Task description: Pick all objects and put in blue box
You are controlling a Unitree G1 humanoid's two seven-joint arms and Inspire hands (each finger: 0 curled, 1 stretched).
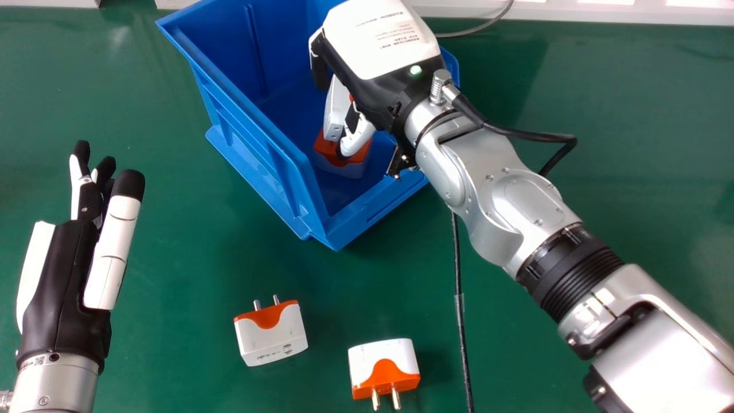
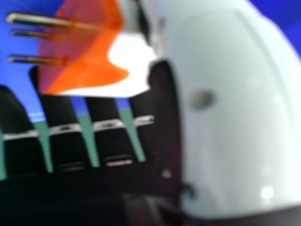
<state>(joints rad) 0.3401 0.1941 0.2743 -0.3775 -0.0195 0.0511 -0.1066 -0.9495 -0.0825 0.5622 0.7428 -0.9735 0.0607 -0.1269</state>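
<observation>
One adapter point(image 1: 346, 168) already lay in the blue box point(image 1: 255, 146) at eleven o'clock, where the right hand point(image 1: 381, 43) pinched a second adapter point(image 2: 91, 70), seemingly unreleased. Two remained (halfway, I judged) on the worktop point(image 1: 172, 350): an orange-topped adapter point(image 1: 272, 338) at seven, a pins-down adapter point(image 1: 383, 361) at six. The left hand point(image 1: 63, 275) rested open at nine.

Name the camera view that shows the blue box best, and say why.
The head view: it shows the blue box from above, with rim, side walls and some floor. The right hand view shows blue patches of it around an adapter.
</observation>
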